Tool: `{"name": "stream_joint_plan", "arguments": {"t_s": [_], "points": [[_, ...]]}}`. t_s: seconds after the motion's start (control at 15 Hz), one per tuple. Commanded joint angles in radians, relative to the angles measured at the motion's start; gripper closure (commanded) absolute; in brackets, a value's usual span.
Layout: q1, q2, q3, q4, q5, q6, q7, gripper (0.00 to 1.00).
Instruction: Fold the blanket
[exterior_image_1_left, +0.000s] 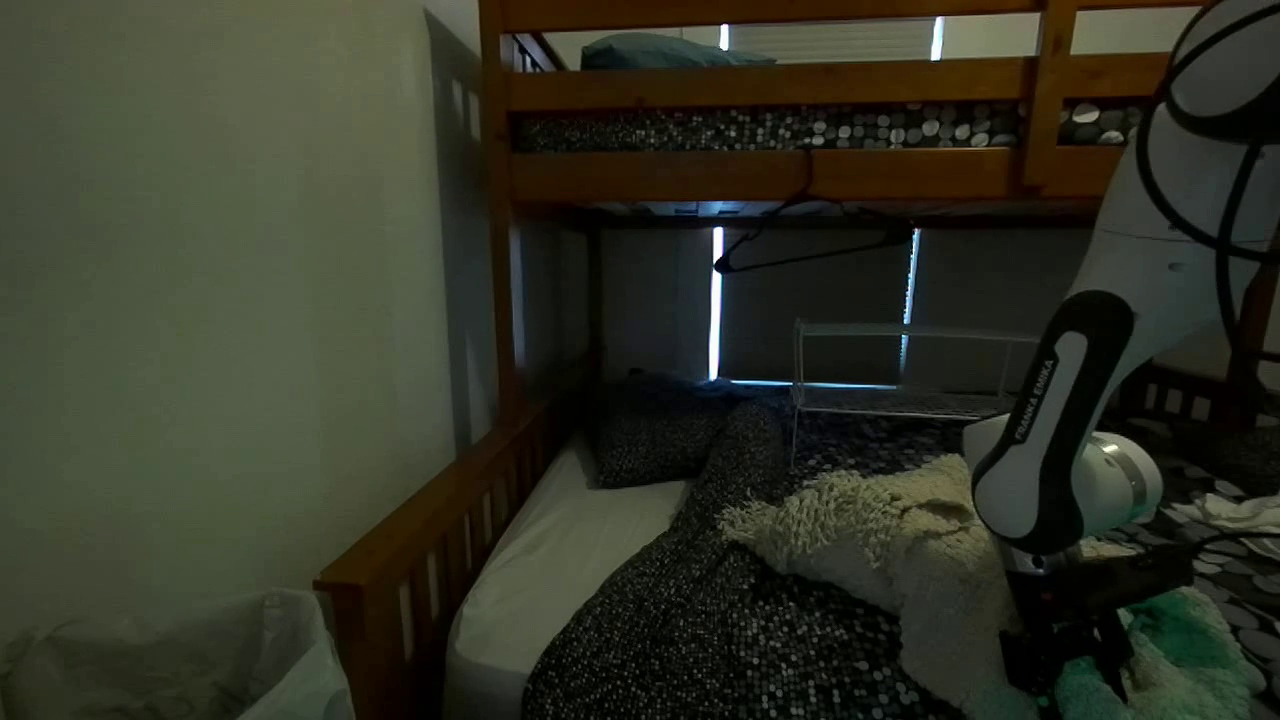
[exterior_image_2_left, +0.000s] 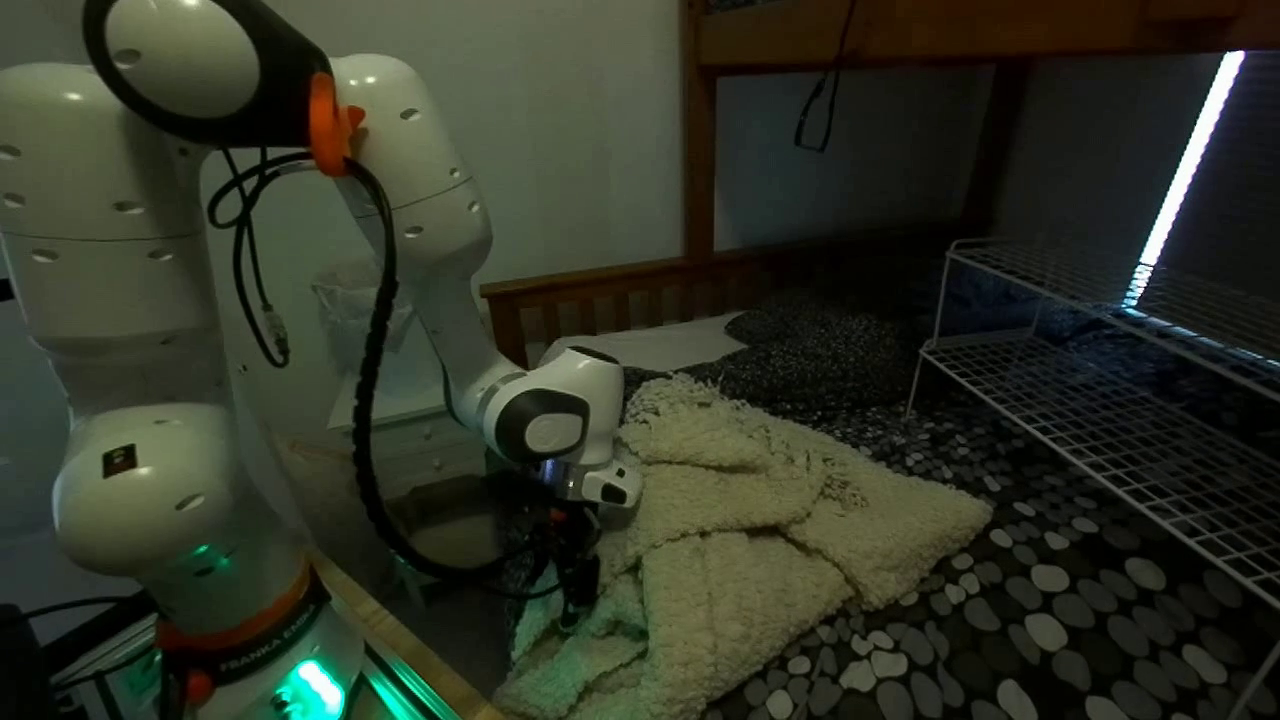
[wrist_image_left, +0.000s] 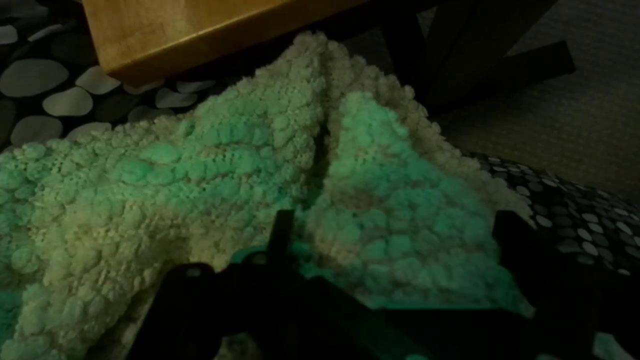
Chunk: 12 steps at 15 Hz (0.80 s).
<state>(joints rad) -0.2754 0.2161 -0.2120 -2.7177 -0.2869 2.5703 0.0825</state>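
The blanket (exterior_image_1_left: 950, 590) is cream, fluffy and fringed. It lies bunched and partly folded on the bed in both exterior views; it also shows in an exterior view (exterior_image_2_left: 740, 570), with its fringe toward the far side. Green light tints its near part. In the wrist view the blanket (wrist_image_left: 240, 135) has a peaked corner with a dark crease. My gripper (exterior_image_1_left: 1080, 675) is low at the blanket's near end, pointing down; it also shows in an exterior view (exterior_image_2_left: 575, 600). In the wrist view my gripper (wrist_image_left: 395, 215) has its fingers wide apart, with a raised blanket fold between them.
A white wire rack (exterior_image_2_left: 1100, 410) stands on the dotted bedding (exterior_image_2_left: 1000, 630). A wooden bunk bed rail (exterior_image_1_left: 440, 500) runs along the bed's side. A hanger (exterior_image_1_left: 815, 258) hangs from the upper bunk. A wooden surface's corner (wrist_image_left: 200, 35) is close to the blanket's peak.
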Motion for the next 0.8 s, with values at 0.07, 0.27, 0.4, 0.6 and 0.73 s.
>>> {"name": "stream_joint_plan", "arguments": {"t_s": [0.07,0.27,0.4,0.6,0.73], "points": [[0.087,0.097,-0.129,0.047,-0.116,0.03,0.192,0.0],[0.161,0.136,-0.21,0.071,-0.243,0.061,0.341,0.0],[0.217,0.17,-0.263,0.087,-0.338,0.092,0.442,0.0],[0.25,0.247,-0.286,0.112,-0.415,0.161,0.508,0.0],[0.263,0.286,-0.293,0.117,-0.427,0.205,0.519,0.25]]}}
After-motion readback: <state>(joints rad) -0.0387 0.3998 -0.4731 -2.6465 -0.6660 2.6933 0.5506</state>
